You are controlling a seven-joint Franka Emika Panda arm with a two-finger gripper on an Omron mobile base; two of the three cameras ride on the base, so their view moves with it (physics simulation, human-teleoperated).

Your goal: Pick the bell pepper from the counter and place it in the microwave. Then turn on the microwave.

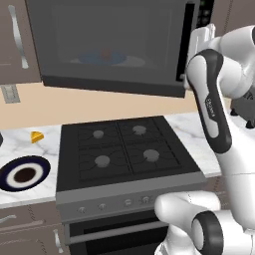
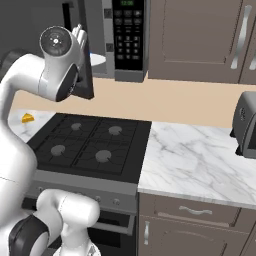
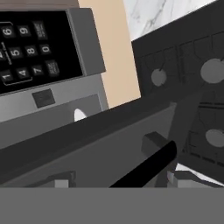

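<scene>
Red pepper [image 1: 105, 54] sits inside the microwave [image 1: 114, 45], behind its door; the raised arm's claw [image 1: 201, 37] is by the door's right edge, grip unclear.

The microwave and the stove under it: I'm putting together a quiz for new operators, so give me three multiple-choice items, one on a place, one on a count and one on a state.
1. Where is the bell pepper?
A. On the counter beside the plate
B. On the turntable inside the microwave
C. On the stove

2. How many burners does the stove have?
A. Two
B. Six
C. Four

3. How does the microwave door stand?
A. Ajar
B. Shut tight
C. Taken off

Answers:
1 B: the left base view shows the red lump through the glass, on the white turntable.
2 C: both base views show two rows of two.
3 A: in the right base view a gap between the door's edge and the keypad shows the turntable.
</scene>
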